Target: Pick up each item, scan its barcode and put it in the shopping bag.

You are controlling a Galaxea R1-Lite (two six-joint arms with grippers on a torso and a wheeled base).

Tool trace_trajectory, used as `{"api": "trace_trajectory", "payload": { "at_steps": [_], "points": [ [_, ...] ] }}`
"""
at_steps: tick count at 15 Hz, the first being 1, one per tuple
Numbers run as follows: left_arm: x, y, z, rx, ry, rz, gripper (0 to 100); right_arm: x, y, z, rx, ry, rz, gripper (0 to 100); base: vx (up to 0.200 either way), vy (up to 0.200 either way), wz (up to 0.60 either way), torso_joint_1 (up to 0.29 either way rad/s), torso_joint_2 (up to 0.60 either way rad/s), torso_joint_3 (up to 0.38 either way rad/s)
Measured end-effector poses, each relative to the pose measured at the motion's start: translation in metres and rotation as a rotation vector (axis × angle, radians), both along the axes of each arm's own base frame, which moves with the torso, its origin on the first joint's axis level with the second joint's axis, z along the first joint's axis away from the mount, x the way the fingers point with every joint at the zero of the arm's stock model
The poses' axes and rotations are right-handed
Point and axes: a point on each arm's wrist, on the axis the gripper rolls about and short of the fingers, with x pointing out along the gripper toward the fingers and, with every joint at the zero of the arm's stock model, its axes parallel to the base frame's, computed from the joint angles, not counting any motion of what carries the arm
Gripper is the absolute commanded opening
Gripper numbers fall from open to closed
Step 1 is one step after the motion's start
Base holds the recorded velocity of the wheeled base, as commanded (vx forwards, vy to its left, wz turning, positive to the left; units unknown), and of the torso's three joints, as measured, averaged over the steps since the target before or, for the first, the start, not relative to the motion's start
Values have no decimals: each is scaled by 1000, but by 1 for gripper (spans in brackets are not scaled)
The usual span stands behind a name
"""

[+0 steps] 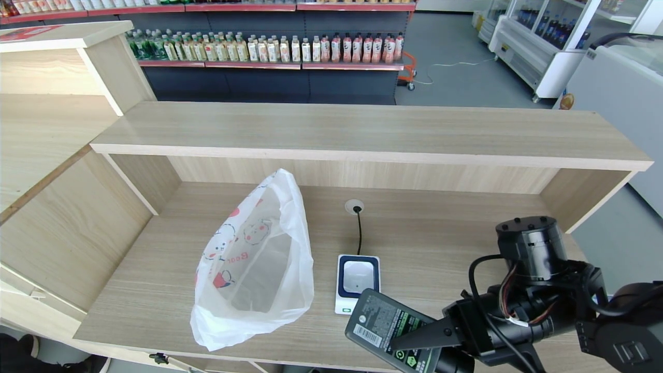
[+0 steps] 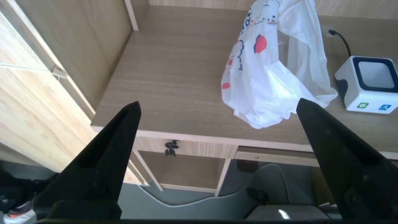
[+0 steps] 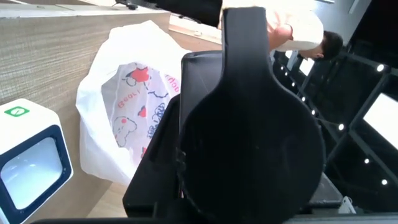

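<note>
Right pincer (image 1: pixel 409 339) clamped the black adapter (image 1: pixel 378 321), barcode label up, just beside the scanner (image 1: pixel 357 280), right of the shopping bag (image 1: pixel 259 259) lying on the tabletop (image 1: pixel 440 243); left pincer (image 2: pixel 217 115) hung open off its edge.

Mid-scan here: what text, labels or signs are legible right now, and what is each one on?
Nothing reads reliably.
On the black item in the right gripper: barcode and fine white print, too small.
On the shopping bag: red lettering among cartoon pictures, blurred.
On the scanner: small green mark, too small.
On the shelf bottles: labels too small.
</note>
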Motion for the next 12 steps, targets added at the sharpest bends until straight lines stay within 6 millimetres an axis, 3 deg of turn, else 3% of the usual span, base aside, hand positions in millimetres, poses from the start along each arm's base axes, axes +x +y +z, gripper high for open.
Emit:
{"api": "trace_trajectory", "payload": {
  "at_steps": [9,12],
  "points": [
    [0,0,0,0,0,0,100,-3,-1,1,-1,18,-6,0,0,0,0,0,0,0],
    [0,0,0,0,0,0,100,-4,-2,9,5,184,-59,0,0,0,0,0,0,0]
  ]
}}
